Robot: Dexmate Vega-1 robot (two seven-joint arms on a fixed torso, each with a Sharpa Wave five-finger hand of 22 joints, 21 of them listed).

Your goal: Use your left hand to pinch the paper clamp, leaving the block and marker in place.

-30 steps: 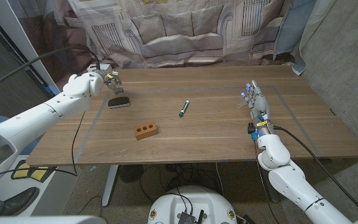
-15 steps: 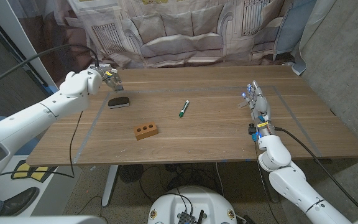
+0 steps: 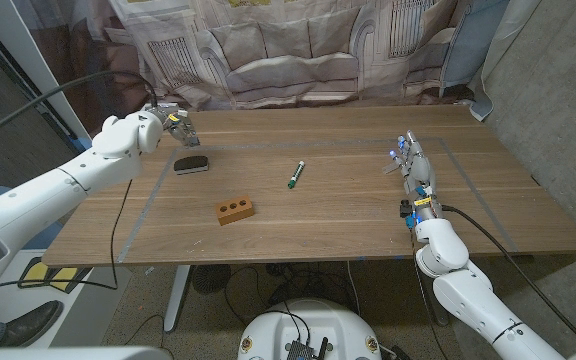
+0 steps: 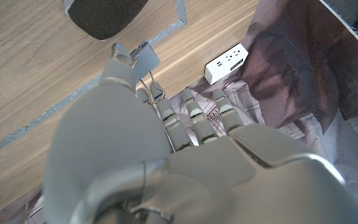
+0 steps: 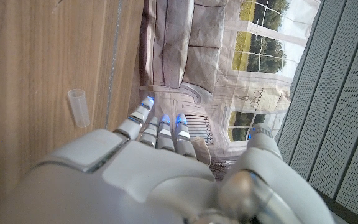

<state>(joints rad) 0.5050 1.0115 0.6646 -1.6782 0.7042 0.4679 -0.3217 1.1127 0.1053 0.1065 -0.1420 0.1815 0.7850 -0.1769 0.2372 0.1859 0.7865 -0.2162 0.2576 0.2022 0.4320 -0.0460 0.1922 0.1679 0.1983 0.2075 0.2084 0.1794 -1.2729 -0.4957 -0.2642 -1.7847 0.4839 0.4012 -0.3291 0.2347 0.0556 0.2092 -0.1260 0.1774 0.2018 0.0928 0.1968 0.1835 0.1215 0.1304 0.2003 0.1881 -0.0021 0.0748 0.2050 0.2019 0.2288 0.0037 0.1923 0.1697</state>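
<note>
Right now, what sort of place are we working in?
Likely an indoor lab or test room: a wooden table marked with tape lines, a printed sofa-and-window backdrop cloth hung behind it, and a white power strip by the table's far edge.

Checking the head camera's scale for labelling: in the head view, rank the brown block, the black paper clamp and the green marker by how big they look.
1. Brown block and black paper clamp: about alike, too close to rank.
2. Green marker: thinnest, clearly least area.

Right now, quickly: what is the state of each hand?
Left hand: cannot be told; black paper clamp lies on wooden table.
Right hand: open, holding nothing.
</note>
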